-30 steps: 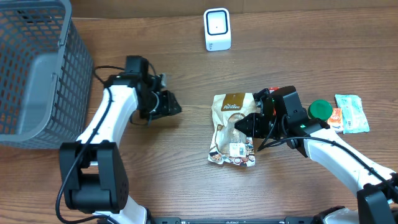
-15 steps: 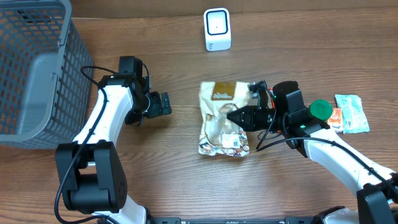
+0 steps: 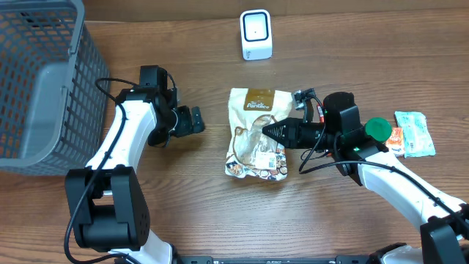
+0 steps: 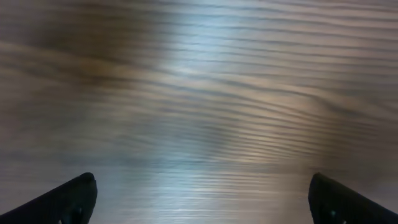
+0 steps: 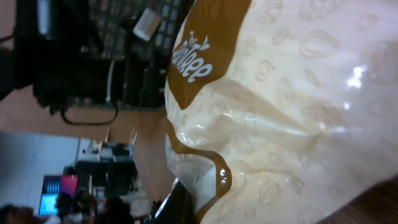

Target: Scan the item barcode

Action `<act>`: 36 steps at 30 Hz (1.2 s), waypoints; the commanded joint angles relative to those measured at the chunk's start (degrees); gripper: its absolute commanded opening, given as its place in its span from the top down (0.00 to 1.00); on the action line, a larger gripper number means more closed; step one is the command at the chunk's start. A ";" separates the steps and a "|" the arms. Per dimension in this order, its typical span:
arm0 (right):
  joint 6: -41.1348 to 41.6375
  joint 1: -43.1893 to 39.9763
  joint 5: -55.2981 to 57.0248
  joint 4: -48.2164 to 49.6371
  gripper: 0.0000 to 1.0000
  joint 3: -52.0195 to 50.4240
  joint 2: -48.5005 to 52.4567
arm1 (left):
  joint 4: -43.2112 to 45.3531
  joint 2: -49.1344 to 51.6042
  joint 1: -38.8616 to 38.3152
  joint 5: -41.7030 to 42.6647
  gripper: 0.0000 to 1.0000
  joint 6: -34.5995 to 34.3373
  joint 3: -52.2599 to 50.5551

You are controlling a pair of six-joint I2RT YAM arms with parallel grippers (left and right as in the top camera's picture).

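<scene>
**2 robot arms at a wooden table, 1 pinching a snack bag**

Seen from above, a brown wooden table point(image 3: 183, 198) fills the frame. A cream and brown snack bag point(image 3: 245, 128) sits in the middle of the picture, its brown top edge toward the upper edge of the frame. The right gripper point(image 3: 268, 132) reaches in from the right, its fingers pressed together and pinching the bag from that side. In the right wrist view the bag fills most of the frame at very close range, glossy cream film with a brown band and white lettering.

A small white scanner point(image 3: 256, 34) stands at the upper centre of the frame, well apart from the bag, with bare wood between them.

The left gripper point(image 3: 192, 121) is left of the bag and not touching it. Its fingers are spread wide: the left wrist view shows 1 dark fingertip in each lower corner, with only blurred wood grain between them.

A grey mesh basket point(image 3: 44, 81) takes up the upper left corner. At the right edge lie a round green cap point(image 3: 377, 129) and, just beside it, a pale green packet point(image 3: 415, 132).
</scene>
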 commanded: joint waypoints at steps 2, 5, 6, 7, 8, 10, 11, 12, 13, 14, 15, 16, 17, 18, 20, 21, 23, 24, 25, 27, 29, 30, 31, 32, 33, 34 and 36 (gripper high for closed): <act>9.46 -0.46 7.89 -0.09 0.96 -0.13 -0.22 | -0.66 -1.05 0.13 27.47 0.02 11.98 0.96; 12.39 -1.99 8.50 0.20 0.96 -0.13 -0.22 | -3.82 -1.05 0.22 42.51 0.02 20.98 0.96; 13.16 -2.43 8.50 0.22 0.96 -0.13 -0.22 | -4.74 -1.05 0.22 44.76 0.00 22.03 0.96; 13.31 -3.23 7.91 0.94 0.96 -0.13 -0.22 | -5.44 -1.05 0.22 46.86 0.00 22.51 0.96; 13.31 -3.56 7.26 1.55 0.96 -0.13 -0.22 | -5.55 -1.05 0.15 47.60 0.00 22.51 0.96; 14.32 -4.00 5.84 2.99 0.96 -0.13 -0.22 | -5.55 -1.05 -0.31 48.68 0.00 22.51 0.96; 15.19 -4.02 5.73 3.48 0.96 -0.13 -0.22 | -5.55 -1.05 -0.57 49.00 0.00 22.51 0.96; 16.31 -4.02 5.75 4.09 0.96 -0.13 -0.22 | -5.55 -1.05 -0.90 49.40 0.00 22.49 0.96; 17.35 -4.02 5.77 4.68 0.96 -0.13 -0.22 | -5.55 -1.05 -1.20 50.18 0.00 22.49 0.96; 18.21 -4.02 5.79 5.07 0.96 -0.13 -0.22 | -5.53 -1.05 -1.42 50.58 0.00 22.49 0.96; 19.50 -4.02 5.88 5.44 0.96 -0.13 -0.22 | -5.49 -1.05 -1.73 51.34 0.00 22.51 0.96; 20.55 -3.93 5.90 5.64 0.96 -0.13 -0.22 | -5.35 -1.05 -2.03 52.04 0.00 22.49 0.96; 21.53 -3.89 5.77 5.97 0.96 -0.13 -0.22 | -5.18 -1.05 -2.34 52.57 0.00 22.49 0.96; 22.40 -3.85 5.66 6.19 0.96 -0.13 -0.22 | -4.87 -1.05 -2.56 53.29 0.00 22.47 0.96; 23.82 -3.61 5.68 6.36 0.96 -0.13 -0.22 | -4.48 -1.05 -3.08 54.84 0.00 22.47 0.96; 24.26 -3.45 5.70 6.56 0.96 -0.13 -0.22 | -4.42 -1.05 -3.30 55.58 0.00 22.47 0.96; 25.09 -3.15 5.73 7.54 0.96 -0.13 -0.22 | -4.24 -1.05 -3.80 57.07 0.01 22.47 0.96; 25.27 -2.99 5.75 8.33 0.96 -0.13 -0.22 | -4.22 -1.05 -4.02 57.66 0.02 22.47 0.96; 25.44 -2.89 5.75 9.22 0.96 -0.13 -0.22 | -4.24 -1.05 -4.22 57.88 0.03 22.47 0.96; 26.93 -2.75 5.92 11.47 0.96 -0.13 -0.22 | -4.20 -1.05 -4.68 58.05 0.04 22.47 0.96; 28.26 -2.71 6.36 13.46 0.96 -0.13 -0.22 | -4.09 -1.05 -4.98 58.07 0.07 22.45 0.96; 28.28 -2.71 6.38 14.29 0.96 -0.13 -0.22 | -4.07 -1.05 -5.05 58.07 0.07 22.45 0.96; 28.28 -2.71 6.36 15.13 0.96 -0.13 -0.22 | -4.07 -1.05 -5.11 58.10 0.08 22.45 0.96; 28.28 -2.71 6.34 15.41 0.96 -0.13 -0.22 | -4.07 -1.05 -5.09 58.10 0.09 22.45 0.96; 28.28 -2.71 6.34 15.39 0.96 -0.13 -0.22 | -4.07 -1.05 -5.09 58.14 0.10 22.43 0.96; 28.26 -2.60 6.32 15.28 0.96 -0.13 -0.22 | -4.04 -1.05 -5.09 58.38 0.11 22.43 0.96; 28.26 -1.99 6.34 15.13 0.96 -0.13 -0.22 | -3.89 -1.05 -5.09 59.28 0.13 22.45 0.96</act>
